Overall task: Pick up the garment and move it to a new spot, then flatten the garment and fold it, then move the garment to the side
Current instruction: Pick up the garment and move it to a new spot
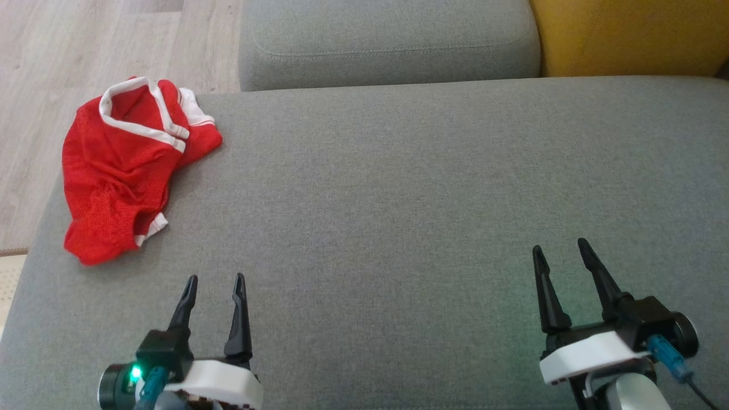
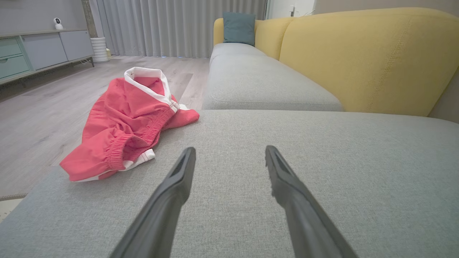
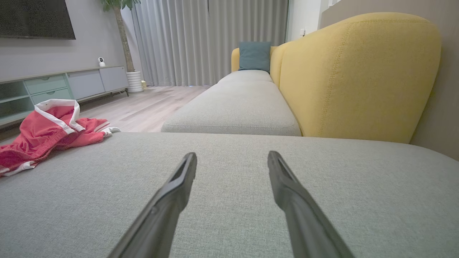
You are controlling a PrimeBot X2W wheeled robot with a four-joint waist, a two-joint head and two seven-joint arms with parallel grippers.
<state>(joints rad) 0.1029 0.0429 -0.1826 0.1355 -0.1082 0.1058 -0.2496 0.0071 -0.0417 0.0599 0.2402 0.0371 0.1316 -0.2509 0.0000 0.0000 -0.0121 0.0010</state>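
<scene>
The garment (image 1: pixel 122 165) is a crumpled pair of red shorts with white trim, lying at the far left corner of the grey sofa cushion (image 1: pixel 398 188). It also shows in the left wrist view as the garment (image 2: pixel 125 125) ahead and to the left, and far left in the right wrist view as the garment (image 3: pixel 46 132). My left gripper (image 1: pixel 215 282) hovers open near the front edge, a short way right of and nearer than the shorts, with nothing between its fingers (image 2: pixel 179 175). My right gripper (image 1: pixel 561 247) stands open and empty at the lower right, far from the garment.
A second grey cushion (image 1: pixel 387 45) adjoins the far edge, with the yellow backrest (image 1: pixel 626 37) on the right. Wooden floor (image 1: pixel 85 45) lies past the cushion's left edge. A low cabinet (image 3: pixel 64 86), a white planter (image 3: pixel 134 80) and curtains stand across the room.
</scene>
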